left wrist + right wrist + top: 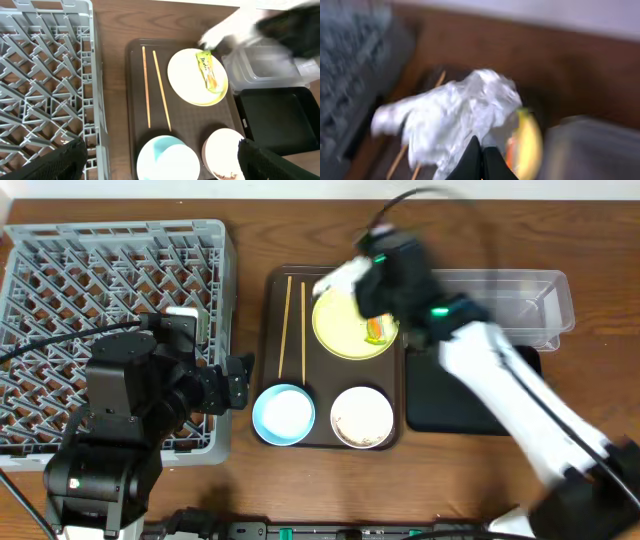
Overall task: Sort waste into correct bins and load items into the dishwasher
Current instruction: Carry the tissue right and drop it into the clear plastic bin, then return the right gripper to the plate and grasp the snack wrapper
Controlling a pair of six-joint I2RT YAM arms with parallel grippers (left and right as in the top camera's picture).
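Above the plate (345, 332), the right end effector (481, 155) pinches the white tissue (455, 112); the left end effector (238, 380) gapes, empty.

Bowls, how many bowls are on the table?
2. The light blue bowl sits at the brown tray's near left corner; the white bowl is beside it, at the near right corner. No others show.
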